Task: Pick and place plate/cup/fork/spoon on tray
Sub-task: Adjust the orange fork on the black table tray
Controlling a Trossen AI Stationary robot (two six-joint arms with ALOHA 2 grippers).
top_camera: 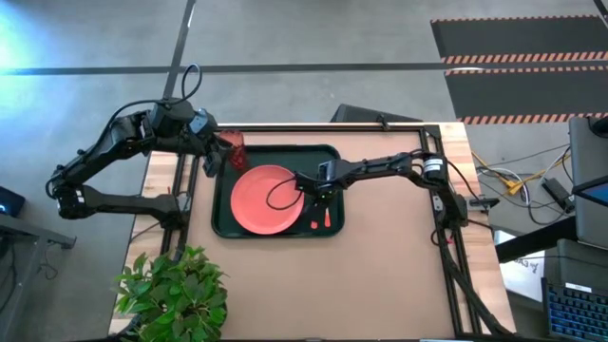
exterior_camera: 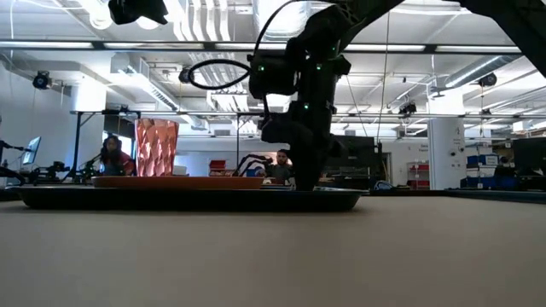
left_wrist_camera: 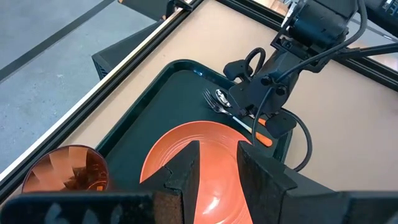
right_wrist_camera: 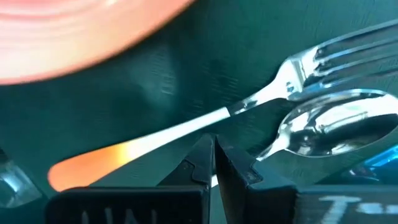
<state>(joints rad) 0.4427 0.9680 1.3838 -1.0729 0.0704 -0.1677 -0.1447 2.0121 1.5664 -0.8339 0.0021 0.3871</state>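
Brown table point(top_camera: 380, 275) w/ tray point(top_camera: 220, 190) directly on it, plant point(top_camera: 171, 290) at corner.

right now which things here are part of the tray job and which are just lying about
Part of the job:
- tray
- plate, on the tray
- cup, at the tray's corner
- fork and spoon, on the tray beside the plate

Just lying about:
- potted plant, at the table's edge
- cables, off the table

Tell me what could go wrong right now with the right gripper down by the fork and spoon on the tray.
1. The right gripper sits shut low over the spoon, which lies against the fork; lifting away could drag either one.
2. Both lie near the plate; a nudge might push them under its rim.
3. The left gripper, open, hangs near the cup and could tip it.
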